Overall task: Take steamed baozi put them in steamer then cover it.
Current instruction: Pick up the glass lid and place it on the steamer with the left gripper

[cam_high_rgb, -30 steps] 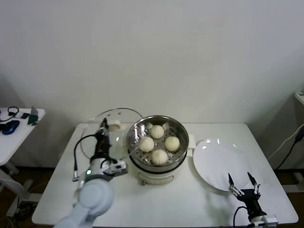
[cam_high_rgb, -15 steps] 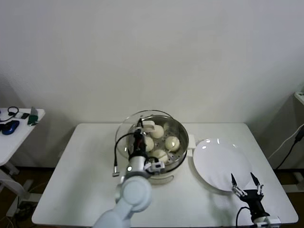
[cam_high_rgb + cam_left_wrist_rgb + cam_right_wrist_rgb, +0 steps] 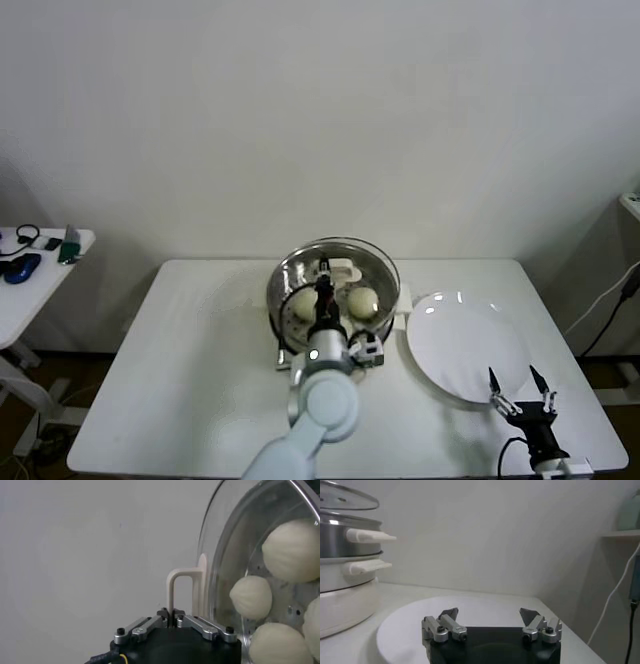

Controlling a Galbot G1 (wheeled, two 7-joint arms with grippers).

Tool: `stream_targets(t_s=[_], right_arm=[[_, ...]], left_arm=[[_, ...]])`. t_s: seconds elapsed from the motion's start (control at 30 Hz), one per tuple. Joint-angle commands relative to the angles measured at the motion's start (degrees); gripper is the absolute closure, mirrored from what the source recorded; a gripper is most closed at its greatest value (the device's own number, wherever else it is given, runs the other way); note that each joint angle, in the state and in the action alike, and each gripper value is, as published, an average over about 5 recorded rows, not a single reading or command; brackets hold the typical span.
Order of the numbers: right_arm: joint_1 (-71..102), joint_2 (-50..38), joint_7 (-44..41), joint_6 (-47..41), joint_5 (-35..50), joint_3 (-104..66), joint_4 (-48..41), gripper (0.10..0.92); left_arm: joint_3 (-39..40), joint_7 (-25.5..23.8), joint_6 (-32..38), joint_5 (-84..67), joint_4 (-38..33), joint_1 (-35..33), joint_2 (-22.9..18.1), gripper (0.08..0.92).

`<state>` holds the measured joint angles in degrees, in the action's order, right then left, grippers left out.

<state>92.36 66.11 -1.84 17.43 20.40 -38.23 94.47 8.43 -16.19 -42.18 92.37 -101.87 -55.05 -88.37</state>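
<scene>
My head cam sits high, looking forward and down over the whole table (image 3: 150, 400), wall behind. Left wrist cam is jammed right up against the cover (image 3: 235, 555), looking along its own gripper (image 3: 172, 616) at the handle (image 3: 182, 587). Right wrist cam rides low near the table, looking level across the plate (image 3: 485, 611) toward the steamer (image 3: 345, 535). All three views share the steamer.

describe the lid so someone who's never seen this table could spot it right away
Start at the white table and find the shiny steel steamer at its middle, left of the flat white plate. The lid is the clear glass disc over that pot, held by the left tool at its handle. Unlike the plate, it is see-through, with buns visible beneath.
</scene>
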Motion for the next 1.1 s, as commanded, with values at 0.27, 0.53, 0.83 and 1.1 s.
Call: stream_targets(t_s=[0.27,0.53,0.83,1.1], right_arm=[[-0.27,0.05,0.07,0.23,0.01,0.04,-0.17,0.203],[-0.29,0.13,0.14,0.26,-0.24,-0.08,-0.14,0.203],[-0.08,0.81,0.11,0.82,-0.81,-0.27,0.23,0.203],[-0.22,0.75,0.17,0.6,-0.71,-0.57,0.77,0.203]], left_arm=[[-0.45,1.66,-0.6,2.77,4.52,-0.27,-1.7,0.851],[-0.61,2.67,-0.47,2.43,4.41,-1.02,-1.45,0.851],[-1.04,4.22,0.33,2.65,6.42,-0.96,-1.62,0.851],[-0.83,2.87,0.7,2.56,4.69,-1.07,-0.49,0.851]])
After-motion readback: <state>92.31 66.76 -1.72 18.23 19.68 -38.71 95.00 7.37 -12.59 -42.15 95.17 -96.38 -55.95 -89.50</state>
